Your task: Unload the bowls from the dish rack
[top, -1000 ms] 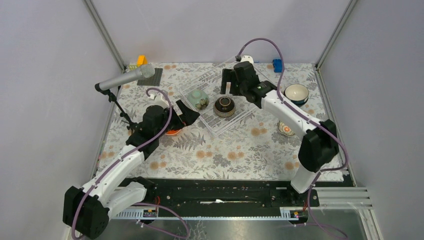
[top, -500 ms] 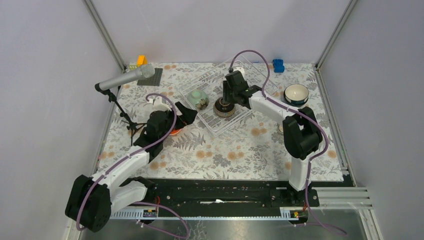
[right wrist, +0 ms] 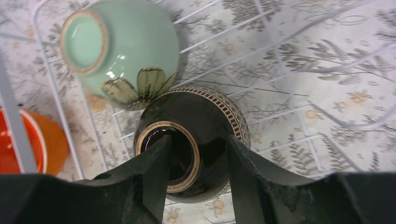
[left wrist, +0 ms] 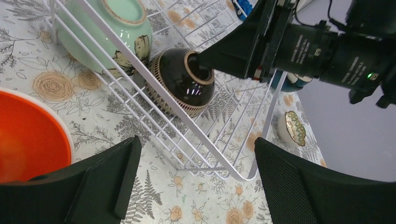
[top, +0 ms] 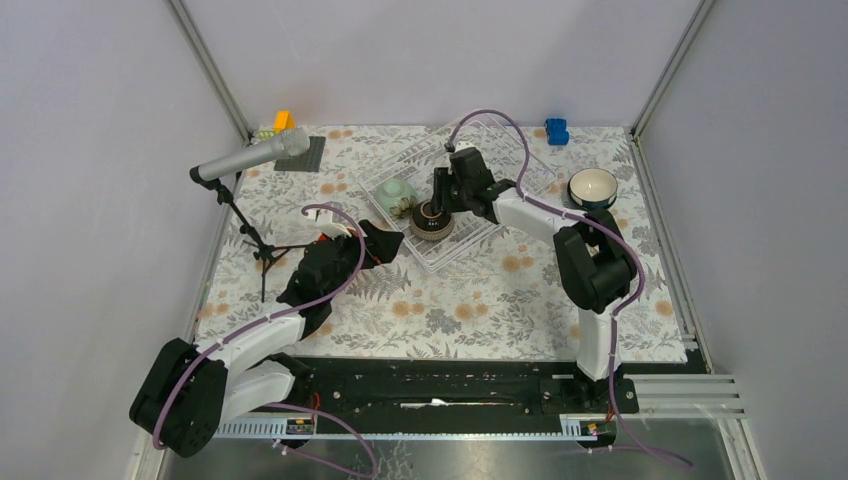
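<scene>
Black glaze fills the gap of my right gripper (right wrist: pixel 198 140). Its jaws stand part-open, one finger over the hollow of the foot ring and the other outside it, with nothing pinched yet. The dark brown bowl (right wrist: pixel 210 112) lies upturned in the dish rack (top: pixel 415 150), against the pale green bowl (right wrist: pixel 130 42). I judge that slick ring a poor hold: closing off-centre could roll the bowl into its neighbour or snag a wire. My left gripper (left wrist: pixel 196 186), wide and empty, hangs just outside the rack by an orange bowl (left wrist: pixel 28 135), near enough to collide.
</scene>
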Controlling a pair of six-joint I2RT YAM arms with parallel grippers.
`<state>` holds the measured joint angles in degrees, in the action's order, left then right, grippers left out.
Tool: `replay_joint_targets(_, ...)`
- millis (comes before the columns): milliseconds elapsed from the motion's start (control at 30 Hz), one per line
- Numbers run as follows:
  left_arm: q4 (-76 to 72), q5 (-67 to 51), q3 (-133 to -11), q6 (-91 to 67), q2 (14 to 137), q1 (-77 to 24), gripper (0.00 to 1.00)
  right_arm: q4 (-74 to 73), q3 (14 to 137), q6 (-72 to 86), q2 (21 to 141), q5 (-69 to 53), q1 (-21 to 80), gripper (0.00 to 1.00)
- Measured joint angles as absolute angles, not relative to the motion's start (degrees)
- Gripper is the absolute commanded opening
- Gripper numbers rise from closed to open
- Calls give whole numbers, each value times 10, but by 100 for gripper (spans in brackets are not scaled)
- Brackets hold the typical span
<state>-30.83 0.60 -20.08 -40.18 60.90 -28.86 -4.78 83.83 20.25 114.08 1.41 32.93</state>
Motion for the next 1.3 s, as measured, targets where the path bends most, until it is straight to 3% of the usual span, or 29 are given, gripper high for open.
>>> replay_joint_targets(233,-328,-3,-201,-399,609,-289,96,7,769,204,1110,-36,334,74)
replay_joint_targets(300,-328,-5,-201,-397,609,-289,96,3,765,204,1106,-36,335,83)
replay_joint_targets(667,-327,-7,-201,-388,609,-291,95,-74,802,232,1118,-45,330,99)
replay_joint_targets(1300,-325,-6,-201,-382,601,-298,95,-53,854,279,1200,-228,270,100)
